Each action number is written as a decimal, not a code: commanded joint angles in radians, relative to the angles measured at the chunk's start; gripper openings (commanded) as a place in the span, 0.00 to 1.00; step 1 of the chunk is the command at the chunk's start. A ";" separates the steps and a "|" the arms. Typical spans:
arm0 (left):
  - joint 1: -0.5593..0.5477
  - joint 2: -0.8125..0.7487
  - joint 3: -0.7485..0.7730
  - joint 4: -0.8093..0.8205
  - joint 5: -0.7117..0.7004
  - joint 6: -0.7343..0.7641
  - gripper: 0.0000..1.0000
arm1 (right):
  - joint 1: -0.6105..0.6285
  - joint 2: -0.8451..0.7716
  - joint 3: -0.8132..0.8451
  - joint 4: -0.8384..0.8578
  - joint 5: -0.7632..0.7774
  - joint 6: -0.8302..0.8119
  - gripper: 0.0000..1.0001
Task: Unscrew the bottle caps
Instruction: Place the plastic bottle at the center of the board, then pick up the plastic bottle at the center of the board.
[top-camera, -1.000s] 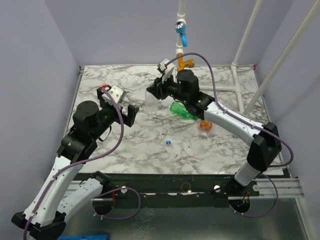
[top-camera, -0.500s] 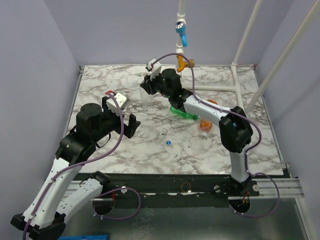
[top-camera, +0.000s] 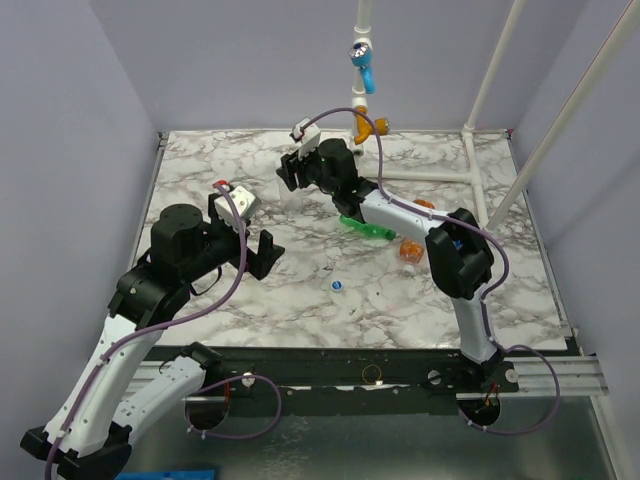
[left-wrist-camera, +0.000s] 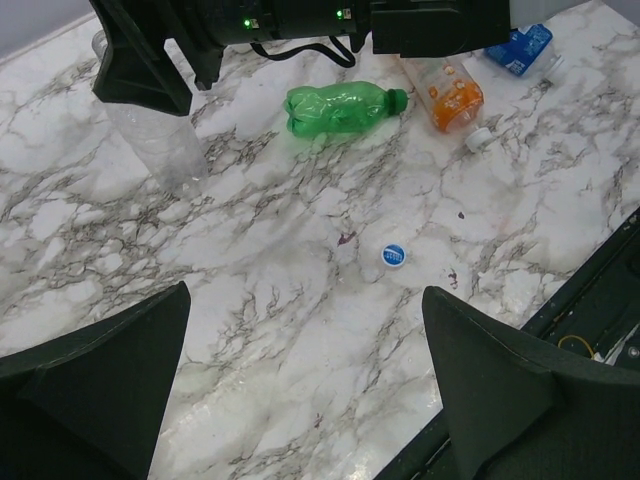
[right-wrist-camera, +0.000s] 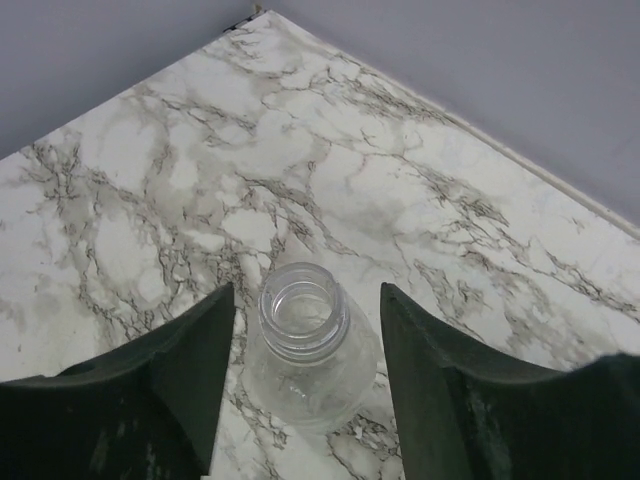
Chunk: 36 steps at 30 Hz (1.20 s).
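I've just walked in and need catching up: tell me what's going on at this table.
The right gripper is open, its fingers either side of the neck of an upright clear bottle whose cap is already off. A loose cap lies on the marble table, nearer the arms. The left gripper is open too and hovers, holding nothing. A green bottle and an orange bottle lie on their sides, caps apparently on.

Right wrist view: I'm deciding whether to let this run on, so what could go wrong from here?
1. The clear bottle stands upright and uncapped inside the open right gripper; an off-centre close could tip it.
2. The green bottle lies on its side, so it may roll when gripped.
3. The loose cap on the table could get swept away.
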 joint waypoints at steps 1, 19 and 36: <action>0.005 0.003 0.033 0.000 0.035 -0.012 0.99 | -0.004 -0.004 -0.009 0.004 0.020 0.004 0.68; 0.010 0.036 0.099 0.014 0.064 -0.012 0.99 | -0.005 -0.345 -0.264 -0.023 -0.140 -0.020 1.00; 0.016 0.078 0.164 0.014 0.150 -0.022 0.99 | -0.275 -0.701 -0.822 -0.033 0.003 0.117 1.00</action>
